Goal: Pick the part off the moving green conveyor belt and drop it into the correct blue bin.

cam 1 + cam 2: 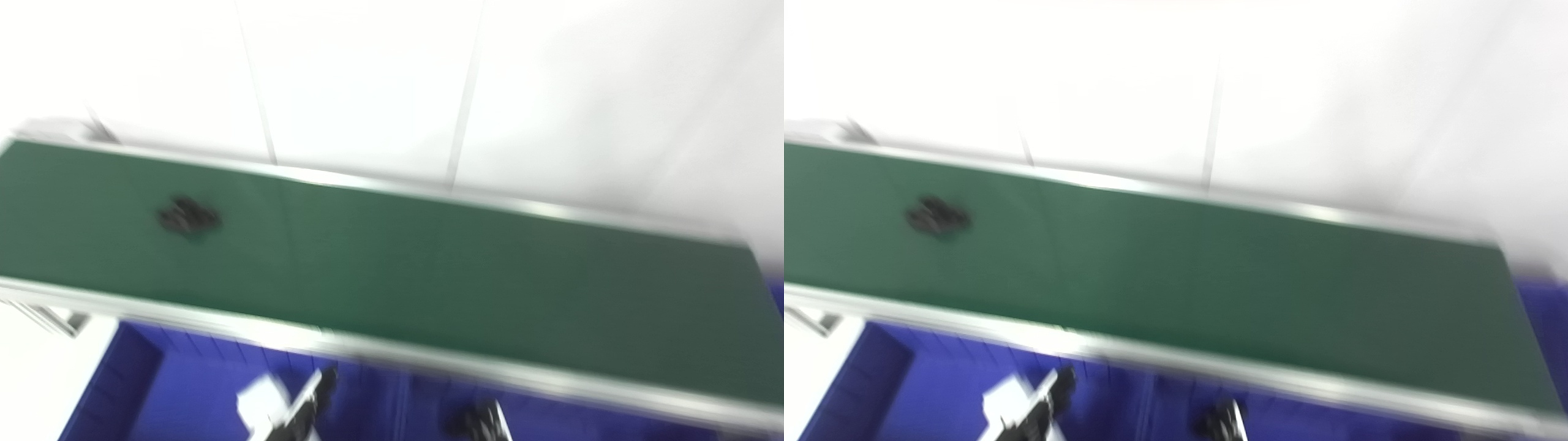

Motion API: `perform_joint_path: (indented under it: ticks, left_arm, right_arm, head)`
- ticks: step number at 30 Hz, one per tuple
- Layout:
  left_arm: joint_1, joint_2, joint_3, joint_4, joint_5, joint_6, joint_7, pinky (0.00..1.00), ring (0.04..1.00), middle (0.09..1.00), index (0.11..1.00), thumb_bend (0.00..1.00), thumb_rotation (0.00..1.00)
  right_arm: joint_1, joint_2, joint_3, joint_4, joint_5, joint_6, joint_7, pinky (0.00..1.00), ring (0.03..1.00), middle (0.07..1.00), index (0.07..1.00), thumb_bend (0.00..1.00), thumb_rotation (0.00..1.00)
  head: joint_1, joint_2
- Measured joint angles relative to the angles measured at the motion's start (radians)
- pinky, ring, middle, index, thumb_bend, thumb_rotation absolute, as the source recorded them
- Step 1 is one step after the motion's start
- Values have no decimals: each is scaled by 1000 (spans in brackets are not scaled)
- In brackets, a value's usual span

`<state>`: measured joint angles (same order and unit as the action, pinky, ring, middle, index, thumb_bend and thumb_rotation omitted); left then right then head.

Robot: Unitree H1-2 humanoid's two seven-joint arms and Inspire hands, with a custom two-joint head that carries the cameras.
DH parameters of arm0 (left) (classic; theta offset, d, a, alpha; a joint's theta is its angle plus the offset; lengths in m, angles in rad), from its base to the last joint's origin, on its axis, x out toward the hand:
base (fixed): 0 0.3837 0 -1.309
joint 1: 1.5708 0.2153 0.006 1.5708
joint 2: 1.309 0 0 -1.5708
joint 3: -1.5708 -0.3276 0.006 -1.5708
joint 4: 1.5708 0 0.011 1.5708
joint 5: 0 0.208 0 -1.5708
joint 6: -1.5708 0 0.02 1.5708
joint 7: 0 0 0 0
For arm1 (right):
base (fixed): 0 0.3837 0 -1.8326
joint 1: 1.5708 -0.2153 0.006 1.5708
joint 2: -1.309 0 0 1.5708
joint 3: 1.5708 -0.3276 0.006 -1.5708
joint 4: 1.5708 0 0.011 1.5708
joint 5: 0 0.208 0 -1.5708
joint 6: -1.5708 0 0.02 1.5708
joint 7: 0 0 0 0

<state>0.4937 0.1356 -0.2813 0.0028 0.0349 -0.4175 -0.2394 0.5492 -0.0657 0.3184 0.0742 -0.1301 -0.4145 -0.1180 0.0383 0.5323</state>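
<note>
**Mia:** Across the middle runs the big green conveyor belt (429, 269), tilted, with shiny silver rails along both long sides. Everything looks smeared and blurry.

**Ben:** What is behind the belt?

**Mia:** A white wall (367, 79) with thin grey lines going up it.

**Ben:** And on the near side of the belt?

**Mia:** Blue bins. One blue bin (184, 392) sits below the belt's left half. Another blue bin (588, 422) sits below its right half. A thin wall stands between them.

**Ben:** Where are the robot's hands?

**Mia:** Both are low down, just below the belt's near rail, over the bins. The left hand (306, 404) is dark, with something white just beside it. I cannot tell what the white thing is. The right hand (481, 422) is a small dark shape at the bottom edge.

**Ben:** Are the fingers clenched or let go?

**Mia:** I cannot tell for either hand. They are too blurry and partly cut off.

**Ben:** Where is the part?

**Mia:** The part (188, 218) is a small dark lump lying on the belt, near its left end. It is well apart from both hands. Nothing touches it.
</note>
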Motion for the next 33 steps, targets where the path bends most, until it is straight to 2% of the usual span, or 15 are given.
perform_joint_path:
  ticks: [5,9,19,27,29,33]
  left_arm:
    - [-11,-13,-6,17,-1,-9,2,942,1000,1000,1000,882,830]
    - [-12,-17,-7,29,-2,-9,3,940,1000,1000,1000,884,824]
    - [-15,-47,-20,29,-4,-9,5,929,999,1000,1000,872,814]
    - [-15,-45,-21,29,-5,-9,9,925,1000,1000,1000,875,825]
    - [-16,-45,-21,29,-6,-9,9,923,1000,1000,1000,873,824]
    - [-26,-46,-24,30,-5,-9,9,910,999,1000,1000,858,826]
  right_arm:
    - [-3,-4,-1,-1,43,0,2,923,923,977,1000,984,884]
    - [0,-8,-7,-14,72,0,18,943,928,978,1000,1000,852]
    - [41,-18,-40,-139,93,0,53,956,912,958,1000,1000,779]
    - [53,-17,-72,-236,-9,-1,29,903,887,927,1000,917,700]
    - [45,-11,-81,-265,-43,-1,21,846,861,904,1000,881,703]
    - [-10,23,-112,-324,-153,-1,-10,803,837,888,990,902,711]
  head:
    - [11,-5]
    - [23,-2]
    - [38,20]
    - [29,31]
    - [25,31]
    - [22,31]
